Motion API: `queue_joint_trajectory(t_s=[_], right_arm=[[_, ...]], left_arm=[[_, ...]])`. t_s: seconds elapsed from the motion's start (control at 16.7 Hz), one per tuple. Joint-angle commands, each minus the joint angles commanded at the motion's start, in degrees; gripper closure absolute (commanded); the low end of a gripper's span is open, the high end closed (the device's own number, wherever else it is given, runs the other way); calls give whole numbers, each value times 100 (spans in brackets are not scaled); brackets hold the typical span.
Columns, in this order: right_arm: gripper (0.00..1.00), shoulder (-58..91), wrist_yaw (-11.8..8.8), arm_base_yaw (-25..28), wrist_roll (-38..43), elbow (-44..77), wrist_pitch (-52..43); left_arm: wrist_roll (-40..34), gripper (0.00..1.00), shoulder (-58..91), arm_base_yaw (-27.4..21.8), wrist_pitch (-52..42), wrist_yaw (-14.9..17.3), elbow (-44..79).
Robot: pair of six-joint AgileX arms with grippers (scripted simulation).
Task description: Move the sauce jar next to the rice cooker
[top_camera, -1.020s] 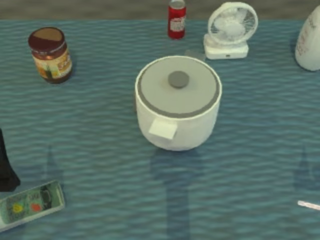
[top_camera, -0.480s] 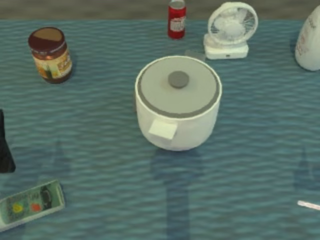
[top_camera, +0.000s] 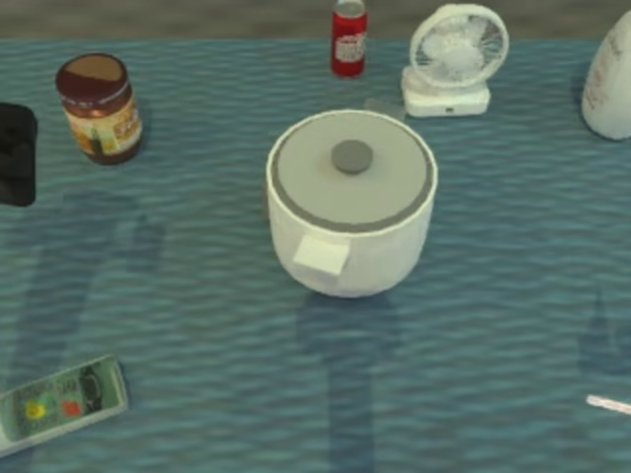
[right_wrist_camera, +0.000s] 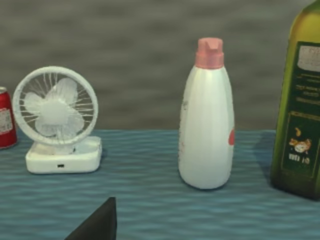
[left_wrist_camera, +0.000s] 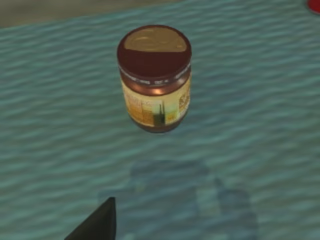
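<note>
The sauce jar (top_camera: 99,108), dark reddish-brown with a brown lid and a yellow-orange label, stands upright at the far left of the table. The big white rice cooker (top_camera: 351,202) with its grey-ringed lid sits in the middle, well apart from the jar. My left gripper (top_camera: 15,154) hangs at the table's left edge, just left of the jar and not touching it. In the left wrist view the jar (left_wrist_camera: 154,80) stands ahead of one dark fingertip (left_wrist_camera: 102,224), with nothing at the jaws. My right gripper is out of the top view; one fingertip (right_wrist_camera: 102,222) shows in its wrist view.
A red can (top_camera: 348,37) and a small white fan (top_camera: 454,59) stand behind the cooker. A white bottle (top_camera: 609,84) is at the far right, with a green bottle (right_wrist_camera: 300,105) beside it. A flat remote-like item (top_camera: 61,402) lies front left.
My left gripper has moved along the left edge from the front toward the back, and now sits level with the jar. Jar and cooker have not moved.
</note>
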Motion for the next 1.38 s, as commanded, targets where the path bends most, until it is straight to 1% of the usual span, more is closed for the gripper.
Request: queue_joint_trajectory(t_s=[0.48, 0.84, 1.02, 1.14, 1.38], right_arm=[[0, 0, 0, 0, 0, 0, 0], [0, 0, 0, 0, 0, 0, 0], [0, 0, 0, 0, 0, 0, 0], [0, 0, 0, 0, 0, 0, 0], [0, 0, 0, 0, 0, 0, 0]], left_arm=[[462, 0, 4505, -51, -2202, 138, 4202], [730, 0, 7261, 5, -3328, 30, 6957], [820, 0, 8184, 57, -3652, -75, 7952], [857, 0, 8556, 86, -3772, -134, 8364], [875, 0, 8736, 102, -3827, -167, 8564]])
